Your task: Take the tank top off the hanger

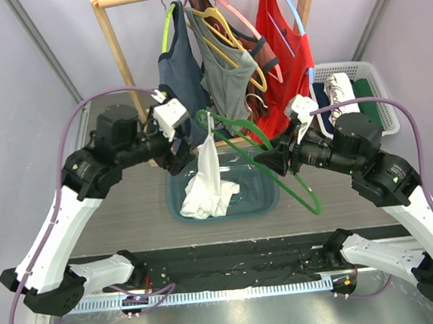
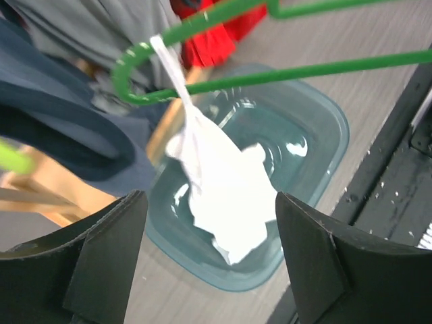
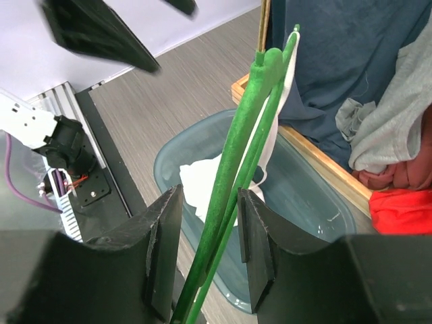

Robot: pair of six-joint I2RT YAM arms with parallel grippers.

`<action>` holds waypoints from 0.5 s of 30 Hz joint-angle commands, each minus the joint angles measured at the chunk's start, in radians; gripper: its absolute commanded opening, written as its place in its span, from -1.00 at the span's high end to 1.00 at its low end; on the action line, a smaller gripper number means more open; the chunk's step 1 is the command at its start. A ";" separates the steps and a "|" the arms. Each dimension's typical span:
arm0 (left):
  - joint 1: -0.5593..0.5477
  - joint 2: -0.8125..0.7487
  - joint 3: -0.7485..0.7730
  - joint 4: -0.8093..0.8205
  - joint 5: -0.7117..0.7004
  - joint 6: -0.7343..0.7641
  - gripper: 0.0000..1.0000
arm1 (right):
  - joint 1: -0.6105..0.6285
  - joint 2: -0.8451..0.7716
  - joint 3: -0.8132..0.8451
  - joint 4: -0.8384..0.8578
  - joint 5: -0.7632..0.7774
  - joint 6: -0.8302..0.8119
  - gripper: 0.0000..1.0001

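Note:
A white tank top (image 1: 207, 184) hangs by one strap from the left end of a green hanger (image 1: 238, 132). Its body lies bunched in a teal bin (image 1: 264, 202). My right gripper (image 1: 275, 160) is shut on the green hanger (image 3: 256, 101) and holds it tilted above the bin. In the right wrist view the bars pass between the fingers (image 3: 162, 236), with the tank top (image 3: 201, 185) below. My left gripper (image 1: 177, 159) is open and empty, just left of the strap. In the left wrist view the hanger (image 2: 324, 67), the tank top (image 2: 229, 202) and the bin (image 2: 337, 128) lie beyond it.
A wooden rack (image 1: 120, 60) at the back holds a navy top (image 1: 182, 78), a grey top (image 1: 228, 77) and a red top (image 1: 282, 42) on hangers. A white basket (image 1: 381, 87) with folded clothes stands at the right. A black rail (image 1: 232, 255) runs along the near edge.

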 commanded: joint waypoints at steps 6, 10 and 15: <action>0.004 0.047 -0.053 0.139 0.035 -0.054 -0.59 | 0.000 0.022 0.057 0.035 -0.131 0.018 0.97; 0.004 0.059 -0.030 0.141 0.036 -0.061 -0.59 | 0.000 0.016 0.055 0.024 -0.166 0.027 0.98; 0.004 0.067 -0.053 0.153 0.062 -0.093 -0.58 | 0.000 0.001 0.055 0.038 -0.171 0.038 0.97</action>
